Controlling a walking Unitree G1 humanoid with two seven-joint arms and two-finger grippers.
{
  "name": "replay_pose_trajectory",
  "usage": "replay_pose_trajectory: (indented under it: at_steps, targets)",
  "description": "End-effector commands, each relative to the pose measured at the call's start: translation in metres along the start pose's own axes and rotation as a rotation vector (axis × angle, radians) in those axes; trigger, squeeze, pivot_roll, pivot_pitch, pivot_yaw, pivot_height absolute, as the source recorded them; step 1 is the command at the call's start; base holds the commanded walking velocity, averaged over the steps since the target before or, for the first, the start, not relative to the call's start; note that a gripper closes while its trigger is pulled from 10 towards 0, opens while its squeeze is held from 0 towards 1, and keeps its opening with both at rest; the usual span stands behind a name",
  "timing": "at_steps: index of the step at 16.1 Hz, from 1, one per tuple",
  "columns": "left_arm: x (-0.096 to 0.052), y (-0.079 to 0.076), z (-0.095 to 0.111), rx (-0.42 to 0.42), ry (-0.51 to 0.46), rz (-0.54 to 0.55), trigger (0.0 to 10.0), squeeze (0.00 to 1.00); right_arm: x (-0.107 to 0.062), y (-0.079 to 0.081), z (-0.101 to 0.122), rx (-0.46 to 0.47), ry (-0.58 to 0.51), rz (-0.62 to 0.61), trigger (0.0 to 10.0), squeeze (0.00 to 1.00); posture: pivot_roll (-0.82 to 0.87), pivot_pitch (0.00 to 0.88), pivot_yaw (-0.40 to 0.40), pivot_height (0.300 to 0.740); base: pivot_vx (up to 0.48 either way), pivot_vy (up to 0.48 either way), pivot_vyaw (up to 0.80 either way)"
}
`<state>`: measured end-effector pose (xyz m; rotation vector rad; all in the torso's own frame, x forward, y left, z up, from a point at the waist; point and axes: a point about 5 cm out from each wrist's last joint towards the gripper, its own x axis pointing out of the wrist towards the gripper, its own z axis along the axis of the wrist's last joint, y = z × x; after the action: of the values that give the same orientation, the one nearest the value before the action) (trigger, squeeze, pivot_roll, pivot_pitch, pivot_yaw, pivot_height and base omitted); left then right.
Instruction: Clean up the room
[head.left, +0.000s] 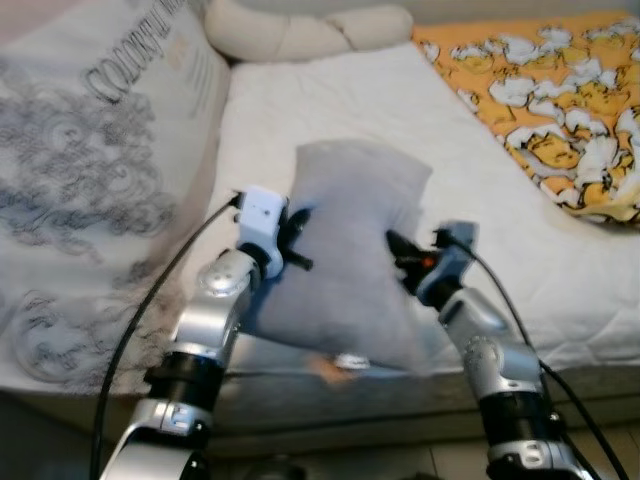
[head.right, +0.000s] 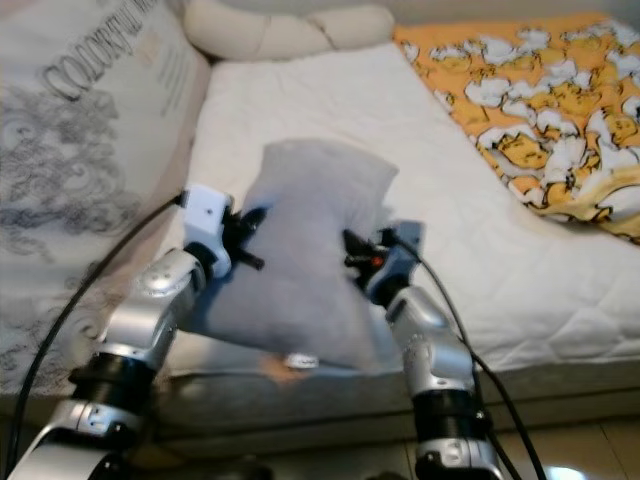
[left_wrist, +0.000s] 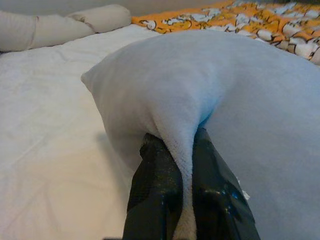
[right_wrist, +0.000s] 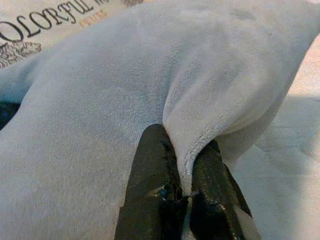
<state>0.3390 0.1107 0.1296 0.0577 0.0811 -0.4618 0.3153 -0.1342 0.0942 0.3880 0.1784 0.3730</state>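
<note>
A pale grey pillow (head.left: 350, 250) hangs between my two arms over the near edge of the white bed (head.left: 330, 100). My left gripper (head.left: 298, 238) is shut on its left edge; in the left wrist view a fold of the pillow (left_wrist: 210, 90) is pinched between the black fingers (left_wrist: 155, 200). My right gripper (head.left: 398, 262) is shut on the pillow's right edge, and the right wrist view shows the fabric (right_wrist: 150, 85) squeezed between both fingers (right_wrist: 150, 195). The pillow's lower end droops past the mattress edge.
A large grey-patterned cushion with lettering (head.left: 90, 180) leans at the left of the bed. A cream bolster (head.left: 300, 30) lies at the head. An orange cartoon-print blanket (head.left: 560, 90) covers the far right. Bare floor (head.left: 600, 450) lies at the bed's foot.
</note>
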Motion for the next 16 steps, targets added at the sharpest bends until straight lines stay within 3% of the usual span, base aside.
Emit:
replay_pose_trajectory:
  at_steps: [1, 6, 13, 14, 16]
  targets:
    - [-0.003, 0.015, 0.015, -0.002, -0.053, 0.066, 10.0, 0.00, 0.005, 0.009, 0.001, 0.009, -0.012, 0.022, 10.0, 0.00, -0.02, 0.000, 0.096, 0.740, 0.000, 0.000, 0.00]
    - [-0.003, 0.026, 0.020, 0.009, -0.083, 0.121, 10.0, 0.00, 0.007, 0.012, 0.001, 0.004, -0.013, 0.032, 10.0, 0.00, -0.01, 0.000, 0.099, 0.740, 0.000, 0.000, 0.00]
    - [-0.002, 0.029, 0.022, -0.002, -0.083, 0.133, 10.0, 0.00, 0.012, 0.016, 0.000, -0.029, 0.029, 0.090, 10.0, 0.00, -0.01, 0.000, 0.097, 0.740, 0.279, 0.000, 0.00]
    - [-0.003, 0.031, 0.022, 0.002, -0.078, 0.142, 10.0, 0.00, 0.014, 0.019, -0.001, -0.083, 0.050, 0.114, 10.0, 0.00, -0.01, 0.000, 0.096, 0.740, 0.330, 0.000, 0.79]
    - [-0.003, 0.035, 0.021, 0.008, -0.069, 0.156, 10.0, 0.00, 0.016, 0.021, -0.003, -0.084, 0.061, 0.125, 10.0, 0.00, 0.00, 0.000, 0.095, 0.740, 0.330, 0.000, 0.79]
